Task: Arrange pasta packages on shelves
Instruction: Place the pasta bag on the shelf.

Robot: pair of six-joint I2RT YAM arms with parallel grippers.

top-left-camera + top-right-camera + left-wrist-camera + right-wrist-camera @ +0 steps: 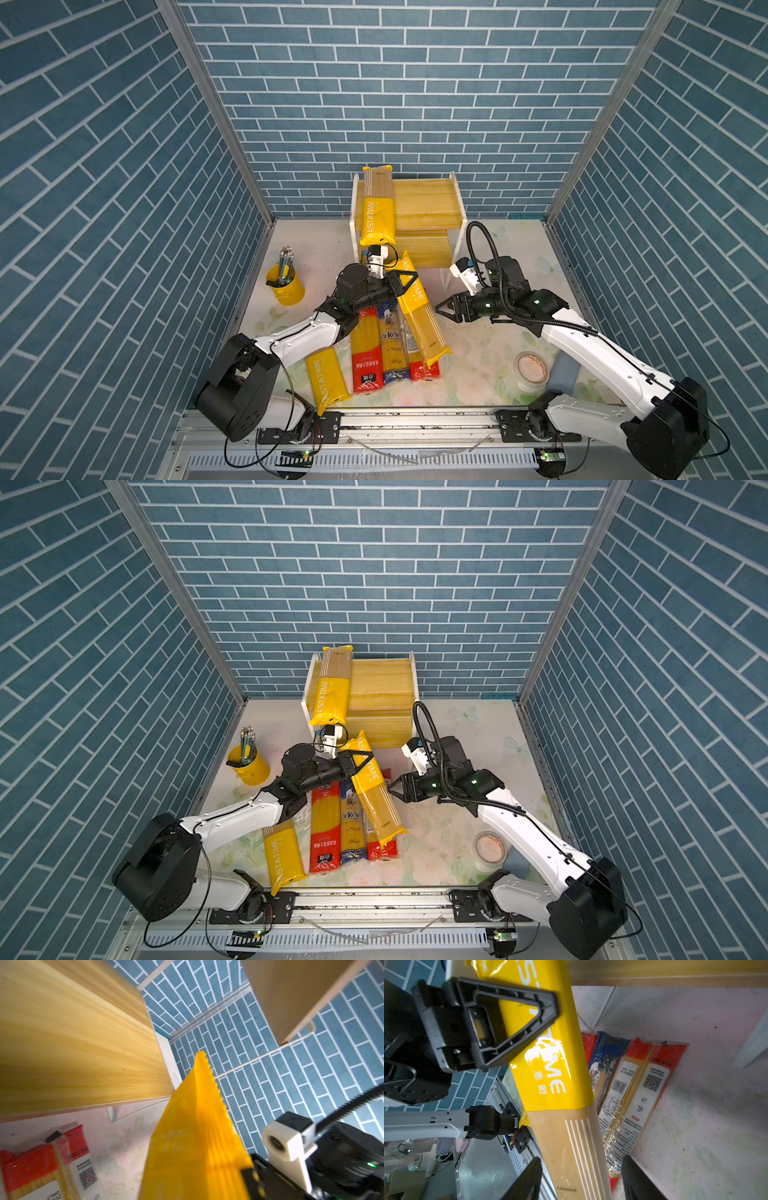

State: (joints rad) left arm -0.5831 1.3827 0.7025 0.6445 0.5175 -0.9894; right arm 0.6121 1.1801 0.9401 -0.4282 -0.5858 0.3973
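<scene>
Now left tool (409,280) pinches bag (420,322) above lying bags (365,353); right tool (442,311) spread beside; cup (291,291) holds pencils (286,259).

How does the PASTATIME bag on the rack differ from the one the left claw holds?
The rack bag lies untouched on the top board; the held bag is pinched at its yellow end by the left claw. The rack bag sits square; the held bag slants. Same design.
</scene>
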